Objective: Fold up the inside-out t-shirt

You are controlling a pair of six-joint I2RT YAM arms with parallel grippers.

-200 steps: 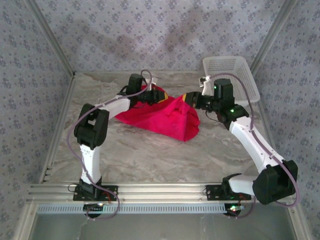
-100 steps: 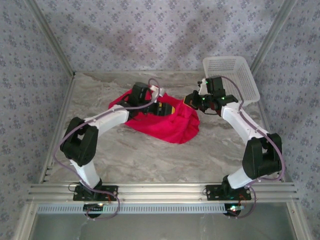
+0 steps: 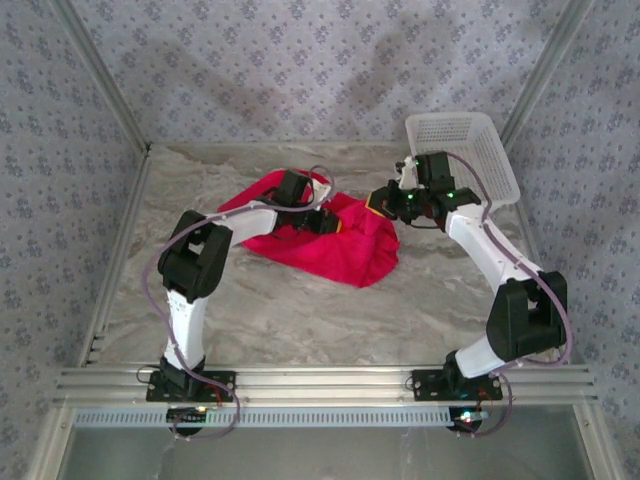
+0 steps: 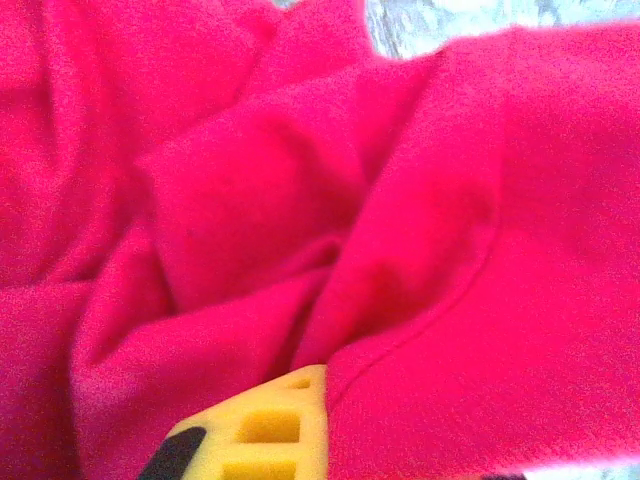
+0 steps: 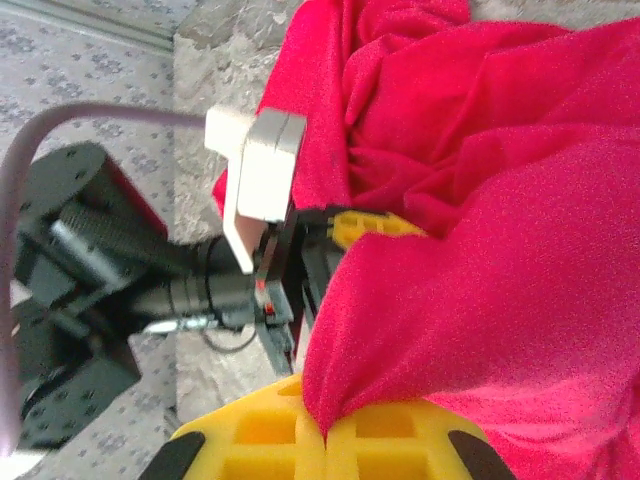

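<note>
Inside-out t-shirt [image 3: 335, 245] is lying crumpled on the worktop [image 3: 300, 310], a red heap spanning both sets of fingers. Right fingers [image 5: 300, 432] are pinching a peak of cloth at the heap's right edge, with fabric spilling away ahead of them. Left fingers [image 4: 262, 432] are pressing shut on a fold atop the heap, the hem running in at their tip. Left arm is reaching forward, elbow raised. Right arm is bending inward. White basket [image 3: 465, 150] is sitting to the right of and a little behind the right fingers.

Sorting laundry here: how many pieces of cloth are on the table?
1: the red t-shirt, crumpled at the far middle of the table. A smaller cloth beneath it could be hidden.
</note>
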